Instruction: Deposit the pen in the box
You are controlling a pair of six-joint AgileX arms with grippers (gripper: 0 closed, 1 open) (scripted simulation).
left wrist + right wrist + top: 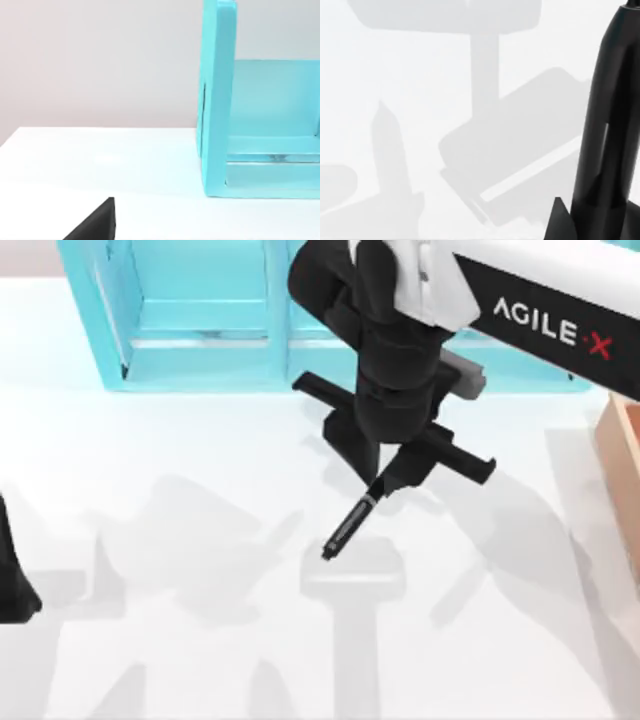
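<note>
My right gripper (386, 472) hangs over the middle of the table, shut on the upper end of the pen (350, 525). The slim black pen slants down and to the left from the jaws, silver band just below them, its shadow on the table underneath. In the right wrist view the pen (605, 125) runs as a dark shaft above the white tabletop. The box (622, 445), light tan wood, shows at the table's right edge, well to the right of the gripper. My left arm (12, 580) is parked at the left edge.
A big teal-blue unit (200, 320) with open compartments stands along the back of the table, directly behind the right arm; the teal unit (220, 100) also rises in the left wrist view. The white tabletop (180, 660) stretches across the front.
</note>
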